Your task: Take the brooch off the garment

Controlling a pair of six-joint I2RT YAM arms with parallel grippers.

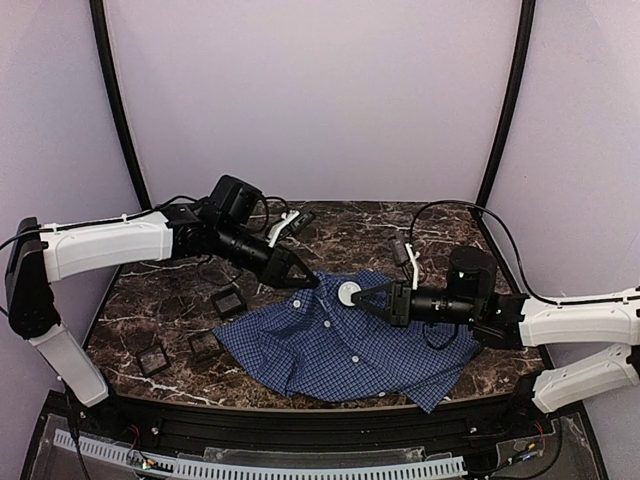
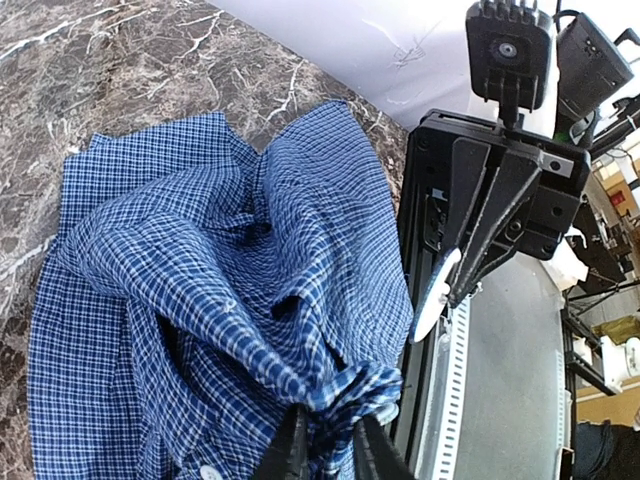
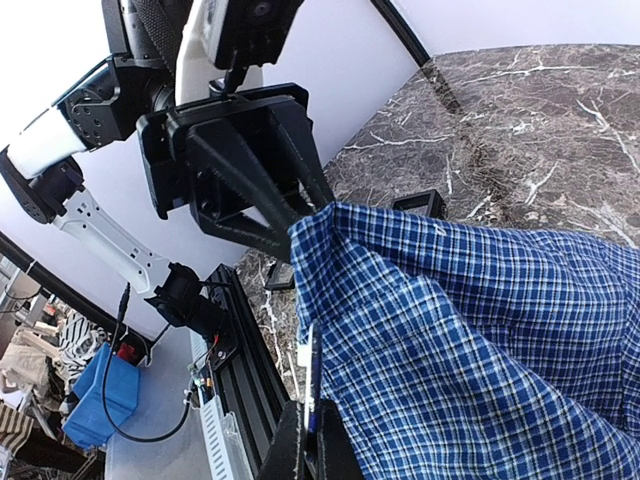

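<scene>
Left gripper (image 1: 304,281) and right gripper (image 1: 366,296), both clamped, point inward toward each other.

We count two arms, the left arm (image 1: 105,245) and the right arm (image 1: 580,320), each with long white shells between black joints. Both grippers, the left gripper (image 1: 310,283) and the right gripper (image 1: 364,296), are matt black with tapering triangular fingers. Thin black cables (image 1: 447,203) loop off the wrists.

No lettering, label, brand name, number or sign can be read in any of the three views.
</scene>
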